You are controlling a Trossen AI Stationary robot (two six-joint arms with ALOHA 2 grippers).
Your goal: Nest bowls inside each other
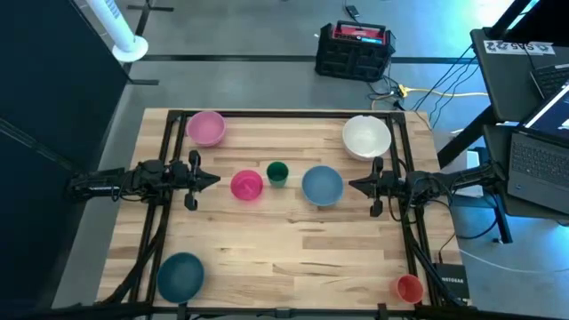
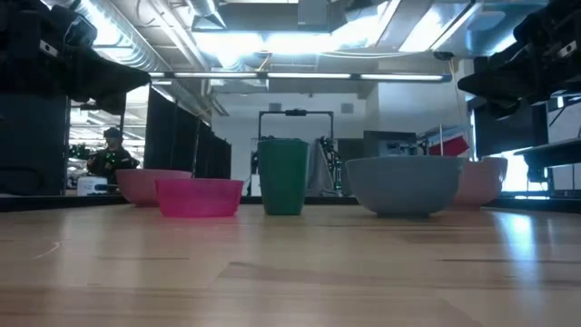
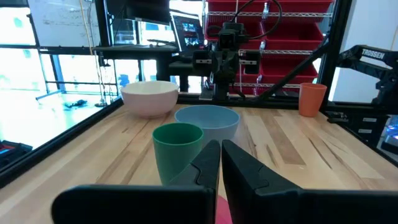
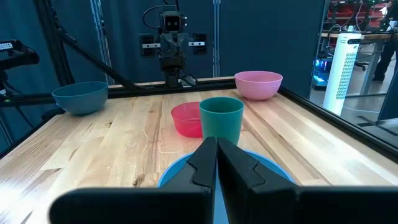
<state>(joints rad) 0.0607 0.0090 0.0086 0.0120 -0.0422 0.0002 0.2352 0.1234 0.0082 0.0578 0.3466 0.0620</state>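
Five round plastic bowls sit apart, none nested: pale pink bowl [image 1: 206,128], white bowl [image 1: 366,137], hot pink bowl [image 1: 246,185], blue bowl [image 1: 322,185], dark teal bowl [image 1: 180,275]. Green plastic cup [image 1: 277,173] between hot pink and blue. Left gripper [image 1: 213,179] and right gripper [image 1: 353,185] pinched closed, empty. Hot pink bowl mostly hidden behind left fingers [image 3: 249,171].

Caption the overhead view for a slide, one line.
Five bowls, pale pink, hot pink, blue, white, teal, sit unnested between two shut, empty hands.

Bright overhead glare; soft blur
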